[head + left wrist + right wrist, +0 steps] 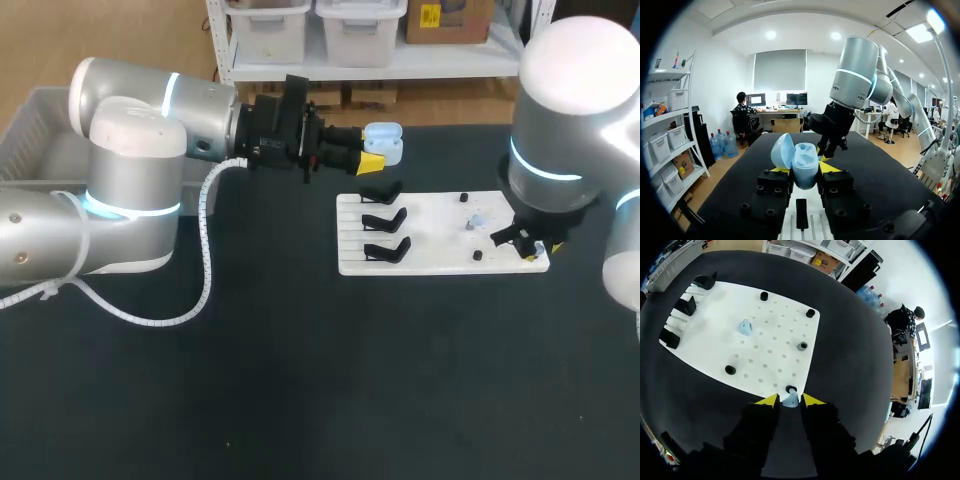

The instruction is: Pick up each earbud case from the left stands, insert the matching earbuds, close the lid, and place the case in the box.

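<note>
Our left gripper point(806, 169) clamps the one open earbud case point(384, 143) just beyond the board point(440, 258) and its three bare stands point(385, 219). Two earbuds: our right gripper point(790, 402) pinches one earbud point(790, 399) at the corner, and the second earbud point(744, 327) lies mid-board.

The left gripper point(805, 171) clamps a light blue earbud case point(805, 165) upright between its yellow-tipped fingers point(831, 167). The case's lid point(782, 150) stands open, swung toward ten o'clock of the body. Under the gripper lies a white board point(788, 227) with three black stands point(800, 220). At one o'clock ahead, the right arm point(856, 75) reaches down to the board's corner.
</note>
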Robot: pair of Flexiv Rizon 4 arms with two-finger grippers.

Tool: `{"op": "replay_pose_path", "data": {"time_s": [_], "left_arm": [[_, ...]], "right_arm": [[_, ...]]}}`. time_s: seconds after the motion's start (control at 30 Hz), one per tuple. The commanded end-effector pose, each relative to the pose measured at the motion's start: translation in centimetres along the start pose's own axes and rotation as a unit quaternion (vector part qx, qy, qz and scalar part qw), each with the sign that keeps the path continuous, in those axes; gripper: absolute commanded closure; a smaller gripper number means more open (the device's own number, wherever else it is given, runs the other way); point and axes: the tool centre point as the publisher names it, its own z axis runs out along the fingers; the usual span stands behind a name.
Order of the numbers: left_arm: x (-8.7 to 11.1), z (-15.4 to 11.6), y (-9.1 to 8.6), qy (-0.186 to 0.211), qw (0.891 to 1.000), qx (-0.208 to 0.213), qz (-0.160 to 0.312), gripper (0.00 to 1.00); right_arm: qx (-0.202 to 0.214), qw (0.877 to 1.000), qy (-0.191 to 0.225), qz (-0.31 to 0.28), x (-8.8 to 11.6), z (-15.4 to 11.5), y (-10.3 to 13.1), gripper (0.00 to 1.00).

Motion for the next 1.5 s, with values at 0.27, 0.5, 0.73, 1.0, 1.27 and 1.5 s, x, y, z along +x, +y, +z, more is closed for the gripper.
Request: {"op": "replay_pose_path", "data": {"time_s": [0.27,0.5,0.73,1.0,1.27,1.5], "left_arm": [[0.0,0.0,-0.2,-0.001,1.0,-0.003,0.001,1.0],[0.0,0.0,-0.2,-0.001,1.0,-0.003,0.001,1.0],[0.0,0.0,-0.2,-0.001,1.0,-0.003,0.001,1.0],[0.0,0.0,-0.2,-0.001,1.0,-0.003,0.001,1.0],[0.0,0.0,-0.2,-0.001,1.0,-0.003,0.001,1.0],[0.0,0.0,-0.2,-0.001,1.0,-0.003,0.001,1.0]], "right_arm": [[0.008,1.0,0.004,0.0,0.0,0.5,0.1,0.75],[0.009,1.0,0.003,0.001,0.0,0.5,0.1,0.89],[0.014,1.0,0.0,0.001,0.1,0.2,0.0,1.0],[0.009,1.0,-0.012,0.0,0.5,-3.9,0.6,1.0],[-0.032,0.999,-0.023,0.032,0.4,-10.4,3.4,1.0],[-0.068,0.996,0.028,0.055,-0.7,-13.9,7.7,1.0]]}}
